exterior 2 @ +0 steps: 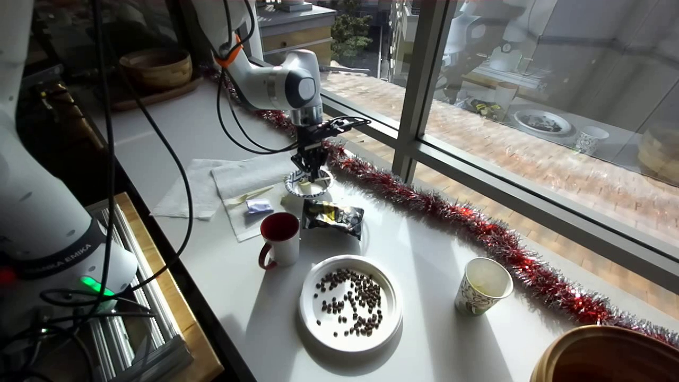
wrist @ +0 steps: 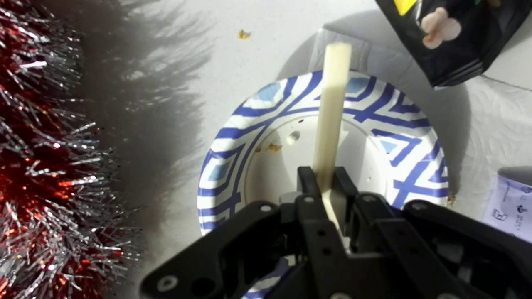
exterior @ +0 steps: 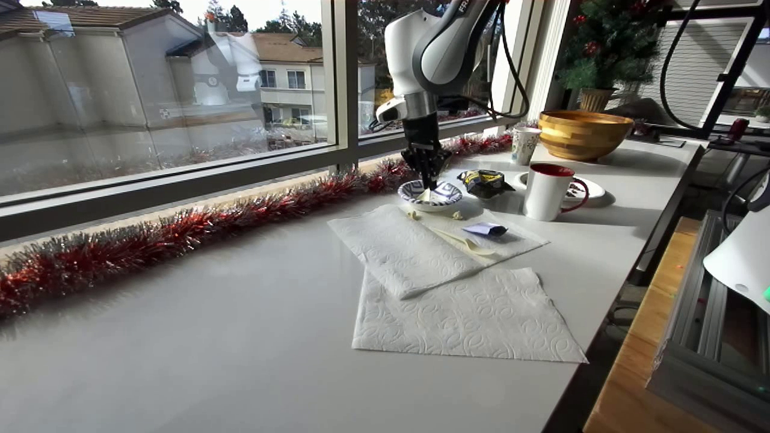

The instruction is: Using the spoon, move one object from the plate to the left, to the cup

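Over the plate (wrist: 270, 178), the gripper (wrist: 324, 178) pinched the spoon (wrist: 332, 112) tight; any load was hidden, and delivery to the cup (exterior: 541, 195) apparently remained.

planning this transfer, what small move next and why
Probably raise the pale utensil slightly to check for a load before heading to the red-lined mug: the gripper holds it over the blue-patterned bowl, and its working end is hidden in the wrist view.
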